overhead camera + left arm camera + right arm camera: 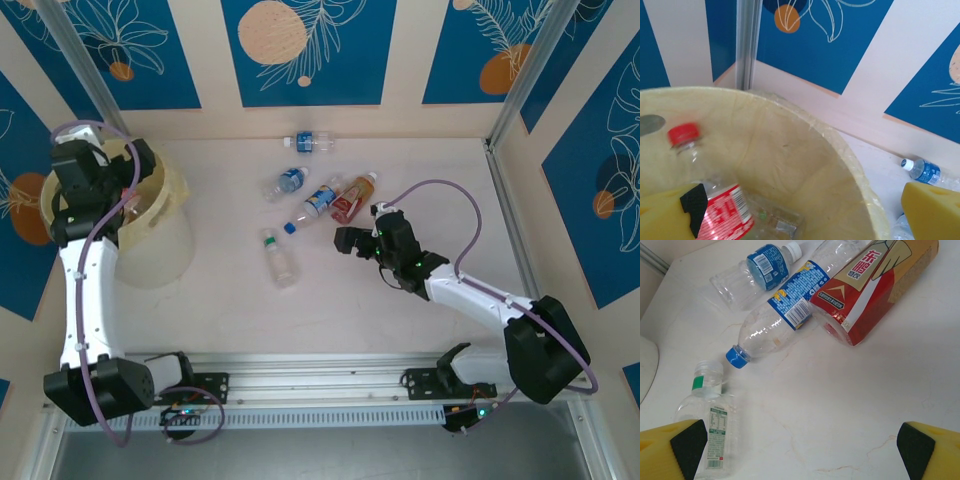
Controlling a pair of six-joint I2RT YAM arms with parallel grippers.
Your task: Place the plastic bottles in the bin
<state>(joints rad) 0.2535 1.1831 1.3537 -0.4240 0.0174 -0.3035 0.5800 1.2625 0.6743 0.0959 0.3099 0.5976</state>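
My left pincer hangs over the mouth of the large round pale-yellow plastic bin, which stands at the far left of the pale marbled worktop. Its yellow fingers sit wide apart at the two edges of the left wrist view, gripping nothing. Between them, inside the bin, a clear plastic bottle with a red cap and red label shows blurred. Its cap is uppermost and its base down, with the long axis tilted so the cap leans toward the left of that view. Whether it touches the left finger's black pad I cannot tell. Another clear bottle lies flat lower in the bin. From above, my left arm covers much of the bin's mouth, while the wrist camera looks straight in.

My right pincer is also wide and empty, low over the middle of the worktop, just right of a cluster of bottles.

- **Nearest bottle:** a small clear bottle with a green-and-white label lies with its cap far and its base near.
- **Diagonal pair:** a slim clear bottle with a blue cap and blue printed label lies diagonally, cap near-left. Touching its right side is a bottle with a red-and-orange label on the same diagonal, base near-left. The top view shows its white cap at the far-right end.
- **Farther left:** a short blue-labelled bottle with a white cap points its cap far-right.
- **By the far wall:** a lone blue-labelled bottle lies well apart from the others, with its long axis left to right and its cap to the left.
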